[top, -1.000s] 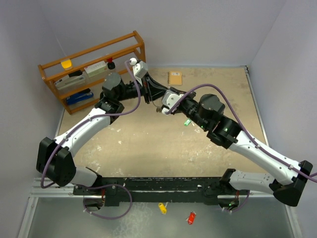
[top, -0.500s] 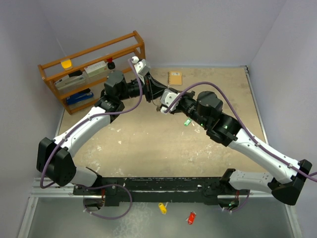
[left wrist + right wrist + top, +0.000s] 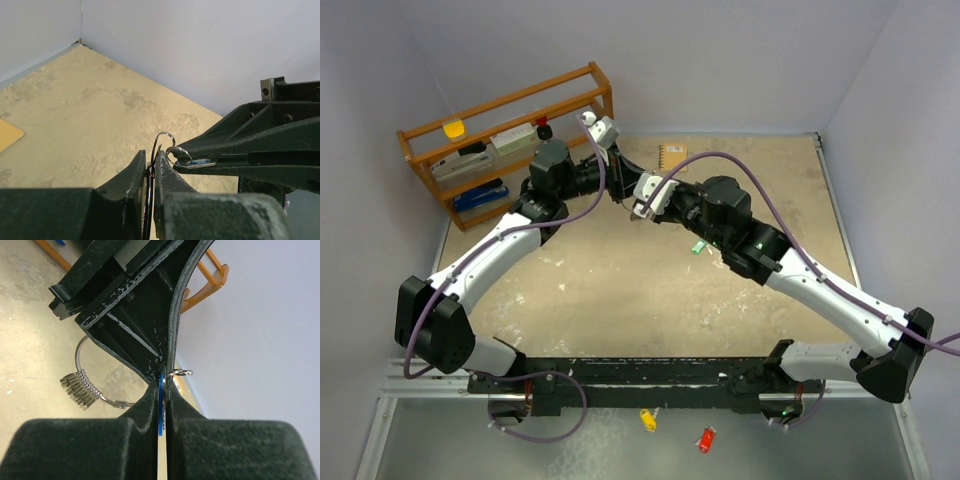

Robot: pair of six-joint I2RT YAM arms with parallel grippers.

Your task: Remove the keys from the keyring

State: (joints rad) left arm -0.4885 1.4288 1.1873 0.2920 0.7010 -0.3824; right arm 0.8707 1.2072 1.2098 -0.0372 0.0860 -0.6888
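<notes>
Left wrist view first: the left fingers are squeezed together on the keyring, its thin silver wire running down through the slit between them and arching up just above the tips. In from the right come the right fingers, pressed flat on the blue-tagged key, a sliver of blue showing at their tip. A small ring sits between that tip and the big wire loop. All of it is up in the air, with the sandy surface far below.

Over to the right wrist: the two dark pads are clamped tight, a blue edge sandwiched in the seam. The small ring pokes out just past the tips. The left fingers fill the upper middle, and the keyring curves out beneath them to the left, carrying a coil of metal bits. A wooden rack peeks in behind.

Now the top view: both arms meet tip to tip over the far middle of the surface. The light green-tagged key lies alone on the surface beside the right arm, apart from the ring. A notebook rests near the back wall. Down on the front ledge, a yellow tag and a red tag.
</notes>
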